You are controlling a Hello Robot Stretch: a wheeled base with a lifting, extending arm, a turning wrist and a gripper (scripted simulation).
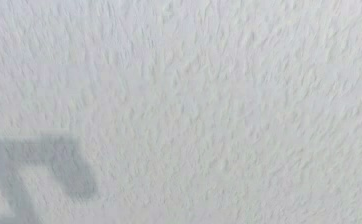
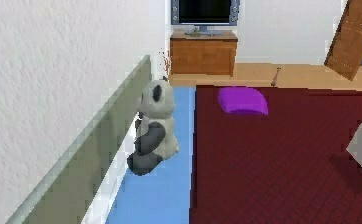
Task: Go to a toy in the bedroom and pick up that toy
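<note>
The state of the fingers could not be told from these views, nor whether they carried anything. The toy [image 2: 154, 125], a plush bear in grey, white and black, sat upright on a blue strip [image 2: 164, 190] in the arm side view, left of the middle. Its front was close against a grey-green panel [image 2: 89, 150] that ran along the white wall. Beside the blue strip lay a broad dark red surface [image 2: 279, 160] with a purple cushion [image 2: 243, 100] on it, well apart from the toy. Farther out stood a wooden cabinet [image 2: 202, 55] bearing a television [image 2: 202, 12], and a wooden door [image 2: 351, 40] showed at the arm side view's right. The forward view faced a textured white wall [image 1: 209, 100] at what looked like very short range.

The task seemed to be at the approach stage, with the toy not yet picked up. The main risk appeared to be the base: any drive ahead to line up with the toy would likely strike that wall. A second risk was the toy itself. Soft and rounded, it might tip or be shoved against the panel if the arm came in off-centre, and the grasp would then slip off.
</note>
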